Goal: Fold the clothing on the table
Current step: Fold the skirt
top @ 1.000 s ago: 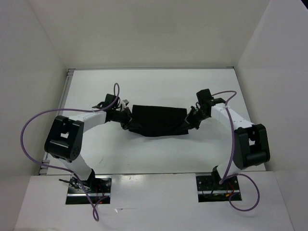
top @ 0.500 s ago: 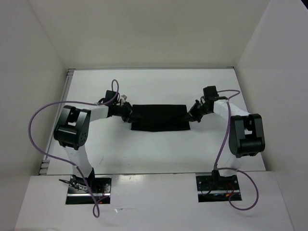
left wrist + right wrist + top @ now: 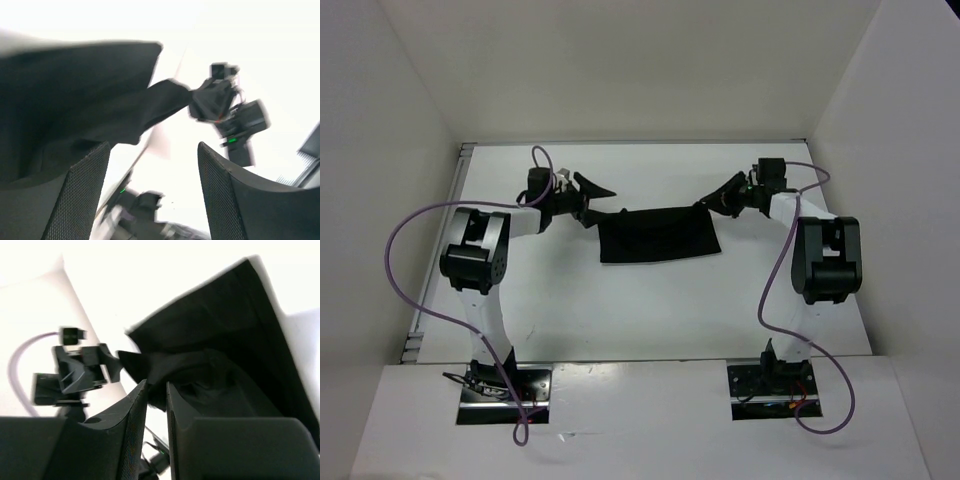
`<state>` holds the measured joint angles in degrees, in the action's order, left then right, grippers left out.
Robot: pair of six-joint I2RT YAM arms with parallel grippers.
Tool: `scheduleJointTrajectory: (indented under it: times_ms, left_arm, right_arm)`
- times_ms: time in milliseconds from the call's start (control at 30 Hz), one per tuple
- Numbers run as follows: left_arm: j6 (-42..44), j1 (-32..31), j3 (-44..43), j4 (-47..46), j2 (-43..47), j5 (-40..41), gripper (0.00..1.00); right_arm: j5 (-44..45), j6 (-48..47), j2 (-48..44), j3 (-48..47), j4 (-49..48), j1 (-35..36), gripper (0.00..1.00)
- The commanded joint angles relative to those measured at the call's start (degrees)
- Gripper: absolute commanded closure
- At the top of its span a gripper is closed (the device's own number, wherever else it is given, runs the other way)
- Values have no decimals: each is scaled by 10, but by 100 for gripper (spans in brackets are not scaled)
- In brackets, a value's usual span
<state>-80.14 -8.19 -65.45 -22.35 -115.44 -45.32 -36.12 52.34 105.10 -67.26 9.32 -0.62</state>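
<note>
Between the fingers (image 3: pixel 80 190) of the left gripper (image 3: pixel 152 150) there is nothing. Its jaws stand wide, just off the far left corner of the cloth (image 3: pixel 658 236), with the fabric lying to one side of them. The right gripper (image 3: pixel 156 386) has its jaws narrow, with only a slim gap showing. A peak of cloth reaches to their tips, and I cannot tell whether they pinch it or merely touch it.

The cloth lies mid-table (image 3: pixel 620 310) between the two grippers. It is a dark band, wider than deep, and its far right corner is drawn toward the right gripper.

The step in hand looks like letting go of a laid fold. To do it well, the right jaws should part fully before that arm moves, or the corner will likely drag and spoil the fold. Both grippers should then go up and outward, away from the edges, so that no finger snags the top layer. Soft fabric like this tends to creep, so the edges deserve a check before any further fold.

Count:
- one cloth
- one table
- two arms, left (image 3: pixel 470 255) and right (image 3: pixel 825 260)
- two grippers, each with two fingers
- two purple cables (image 3: pixel 395 260), one per arm
</note>
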Motion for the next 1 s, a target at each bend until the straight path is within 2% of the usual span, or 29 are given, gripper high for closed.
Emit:
scheduleJointTrajectory:
  times_ms: [0, 100, 167, 200, 267, 300, 367, 400, 467, 533, 567, 600, 633, 700, 800, 967]
  left_arm:
    - [-62, 32, -13, -73, -16, -7, 22]
    - [-62, 53, 0, -82, 0, -2, 22]
    - [-54, 60, 13, -82, 21, 3, 22]
    - [-54, 60, 26, -82, 35, 3, 22]
    - [-30, 60, 37, -75, 50, -13, 22]
    - [-18, 60, 43, -49, 58, -13, 22]
    - [47, 45, 43, -5, 82, -23, 22]
    - [74, 31, 36, 52, 89, -23, 24]
    - [126, 18, 31, 86, 100, -18, 29]
    - [126, 6, 30, 96, 107, -18, 45]
    - [115, 6, 38, 81, 107, -34, 54]
    - [93, 6, 38, 65, 100, -41, 71]
    - [86, 6, 38, 64, 100, -41, 96]
    - [86, 6, 31, 84, 87, -29, 100]
    - [110, -5, 6, 114, 87, 6, 100]
    - [282, -28, -94, 267, 87, 106, 99]
  right_arm:
    - [-43, 32, 11, -34, -113, -27, 73]
    - [-98, 56, 11, -17, -188, -46, 70]
    - [-110, 37, 3, -31, -184, -52, 59]
    - [-102, 10, -5, -48, -113, -52, 55]
    - [-93, -66, -13, -86, -54, -44, 49]
    - [-78, -89, -21, -102, 43, -37, 49]
    - [-18, -156, -21, -137, 132, -25, 49]
    - [-3, -170, -21, -137, 158, -13, 55]
    - [23, -185, -21, -109, 183, -3, 64]
    - [51, -185, -21, -75, 167, 4, 80]
    - [51, -185, -12, -67, 167, 11, 83]
    - [60, -180, -7, -60, 162, 11, 85]
    - [68, -180, 0, -54, 162, 23, 93]
    - [111, -174, 25, -54, 170, 34, 99]
    - [155, -168, 62, -73, 184, 56, 100]
    - [203, -163, 104, -107, 196, 79, 100]
